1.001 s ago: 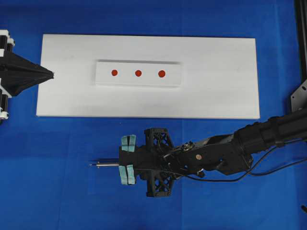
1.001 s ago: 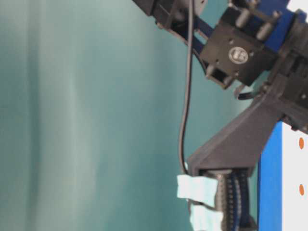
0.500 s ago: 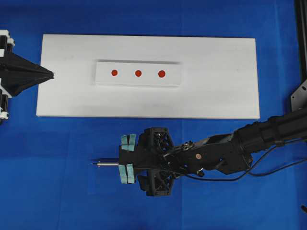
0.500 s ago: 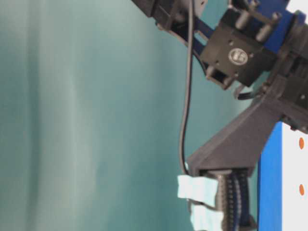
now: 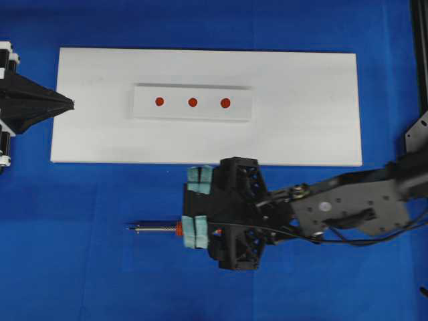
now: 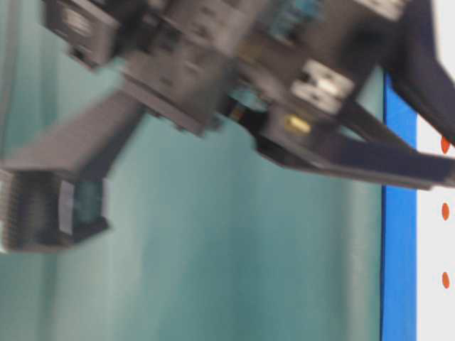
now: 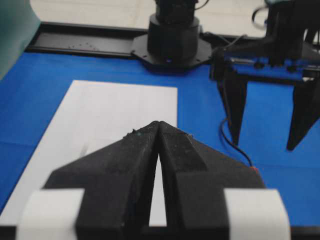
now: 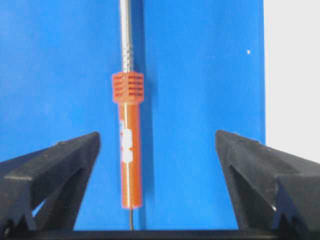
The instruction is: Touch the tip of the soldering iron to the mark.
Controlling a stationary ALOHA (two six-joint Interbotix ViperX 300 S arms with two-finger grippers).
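Soldering iron (image 5: 160, 229): lying free on the blue mat near its front edge, tip (image 5: 129, 229) pointing left, between the wide-open, empty right gripper (image 5: 198, 208); left gripper (image 7: 159, 131) closed, empty; risk: off-centre closing rolls it away.

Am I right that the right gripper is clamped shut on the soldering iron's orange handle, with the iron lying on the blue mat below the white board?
Not quite. The right gripper is open: in the right wrist view its jaws stand wide apart on either side of the soldering iron, touching nothing. The rest holds: the iron lies on the blue mat below the white board.
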